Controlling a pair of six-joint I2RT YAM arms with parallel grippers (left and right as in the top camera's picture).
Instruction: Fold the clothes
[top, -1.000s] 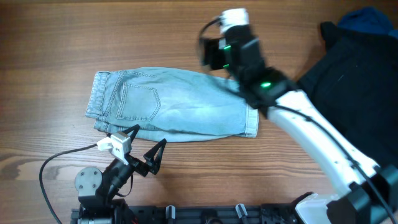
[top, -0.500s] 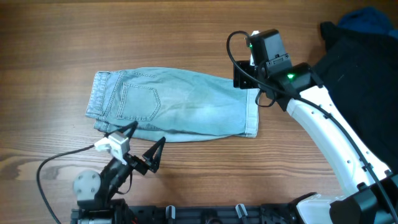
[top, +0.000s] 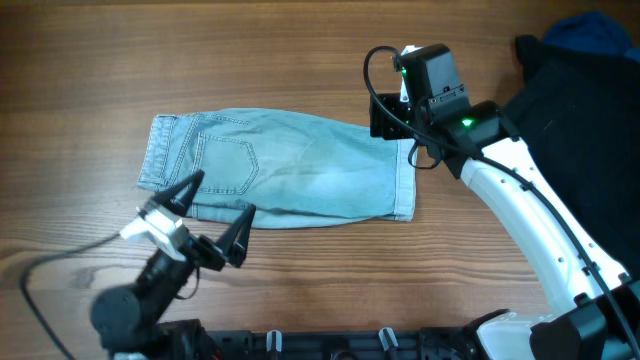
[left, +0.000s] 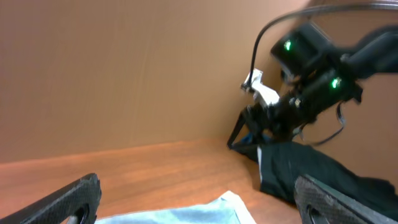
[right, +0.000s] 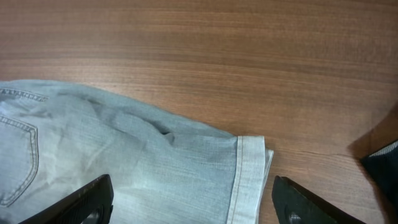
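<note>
One pair of denim shorts (top: 290, 165) lies flat mid-tabletop (top: 300, 50), one black garment (top: 560, 110) lies at the right edge, and both arms are empty: left fingers (top: 240, 225) wide by the shorts' lower edge, right fingers (right: 93, 199) wide above the hem.

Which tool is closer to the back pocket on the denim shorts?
Left. The left tool hovers at the denim shorts' near edge beside the pocket; the right tool is over the hem.

Overhead gives me the table (top: 300, 50) straight down; left wrist looks low and level toward the right arm (left: 311, 81); right wrist sits close above the clothes (right: 124, 162), shared with overhead.
</note>
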